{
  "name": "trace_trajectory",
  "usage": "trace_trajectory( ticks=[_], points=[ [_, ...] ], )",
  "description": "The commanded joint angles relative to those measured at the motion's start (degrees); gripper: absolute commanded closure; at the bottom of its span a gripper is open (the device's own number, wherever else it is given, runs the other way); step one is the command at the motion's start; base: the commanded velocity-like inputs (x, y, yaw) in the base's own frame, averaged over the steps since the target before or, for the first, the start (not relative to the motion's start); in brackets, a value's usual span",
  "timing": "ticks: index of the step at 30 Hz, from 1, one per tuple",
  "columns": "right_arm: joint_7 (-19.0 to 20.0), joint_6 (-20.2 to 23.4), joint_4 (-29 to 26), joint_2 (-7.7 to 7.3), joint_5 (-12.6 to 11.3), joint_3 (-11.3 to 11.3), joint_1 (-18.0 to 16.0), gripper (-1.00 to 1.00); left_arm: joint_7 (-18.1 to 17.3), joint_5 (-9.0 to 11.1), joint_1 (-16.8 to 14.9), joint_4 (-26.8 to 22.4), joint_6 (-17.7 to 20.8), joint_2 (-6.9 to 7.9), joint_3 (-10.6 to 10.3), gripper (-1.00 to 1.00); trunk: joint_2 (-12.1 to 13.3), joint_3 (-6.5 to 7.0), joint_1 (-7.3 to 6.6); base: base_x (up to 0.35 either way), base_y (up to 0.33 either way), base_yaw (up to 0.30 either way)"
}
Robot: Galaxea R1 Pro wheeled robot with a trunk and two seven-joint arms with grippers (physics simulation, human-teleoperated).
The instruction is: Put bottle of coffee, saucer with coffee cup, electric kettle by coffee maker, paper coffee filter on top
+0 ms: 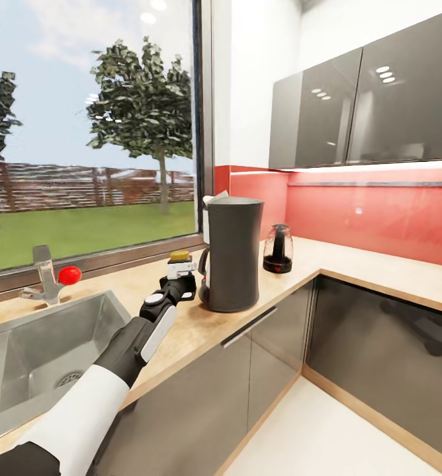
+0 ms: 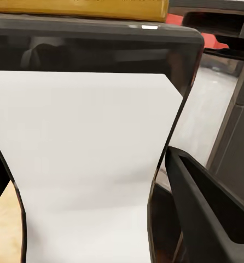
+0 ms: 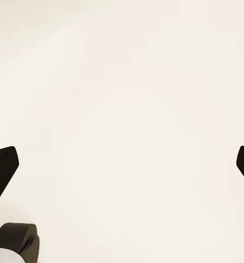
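Observation:
The tall dark grey coffee maker (image 1: 233, 254) stands on the wood-grain kitchen countertop (image 1: 294, 274), with a pale paper coffee filter (image 1: 216, 196) on its top. Just left of it is the bottle of coffee (image 1: 180, 266), yellow-capped and white-labelled, with my left gripper (image 1: 180, 284) shut around its lower half. Up close, the bottle's label (image 2: 89, 164) sits between the dark fingers (image 2: 209, 213). The clear electric kettle (image 1: 278, 250) stands to the coffee maker's right. A thin dark kitchen shelf (image 1: 380, 184) runs along the red wall. My right gripper (image 3: 122, 164) is open over a pale surface. Saucer and coffee cup are out of view.
A steel sink (image 1: 22, 357) with a red-knobbed faucet (image 1: 49, 274) lies left of my arm, below the window. Glossy dark wall cabinets (image 1: 366, 106) hang above the counter, which turns a corner at the right. Pale floor (image 1: 327, 436) lies below.

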Motion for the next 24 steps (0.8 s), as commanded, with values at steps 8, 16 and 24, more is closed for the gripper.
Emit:
trace_trajectory(
  ticks=[8,16,24],
  points=[
    [0.17,-0.19,0.05,-0.02,-0.08,0.08,-0.05,-1.0,0.46,0.46,-0.05,-0.1,0.19,0.03,-0.15,1.0,-0.84,-0.43,0.44,0.0,0.0,0.0],
    [0.21,-0.19,0.05,-0.02,-0.06,0.07,-0.02,-1.0,0.46,0.46,-0.05,-0.14,0.19,0.03,-0.14,1.0,-2.85,-1.33,1.54,0.0,0.0,0.0],
    [0.24,-0.12,0.05,-0.02,-0.05,0.03,-0.02,-1.0,0.46,0.46,-0.05,-0.12,0.2,0.03,-0.11,1.0,-3.65,-1.69,1.97,0.0,0.0,0.0]
  ],
)
